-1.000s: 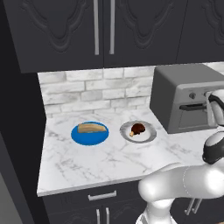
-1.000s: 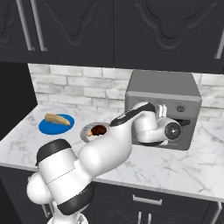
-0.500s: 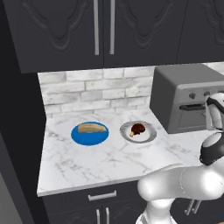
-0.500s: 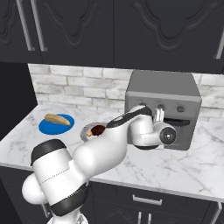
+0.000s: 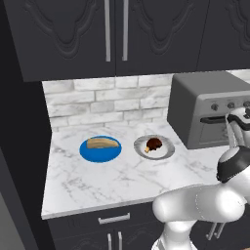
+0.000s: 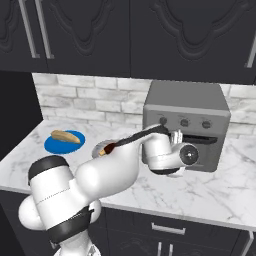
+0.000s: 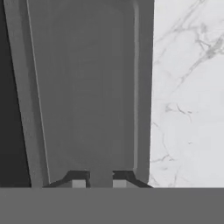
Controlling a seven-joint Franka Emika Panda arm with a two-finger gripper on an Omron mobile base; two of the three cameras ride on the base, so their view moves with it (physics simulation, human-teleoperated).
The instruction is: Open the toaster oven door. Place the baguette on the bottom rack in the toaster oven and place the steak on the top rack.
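The hand (image 7: 99, 181) is reaching at the toaster oven door (image 7: 87, 92), its fingers (image 7: 78, 183) apart and empty near the handle (image 6: 200, 138) along the door's upper edge. The toaster oven (image 5: 207, 110) is sitting at the back of the marble counter (image 5: 97, 178). The baguette (image 5: 102, 143) is lying on a blue plate (image 5: 93, 154), and the steak (image 5: 154, 144) is resting on a grey plate (image 5: 166, 151) just beside it.
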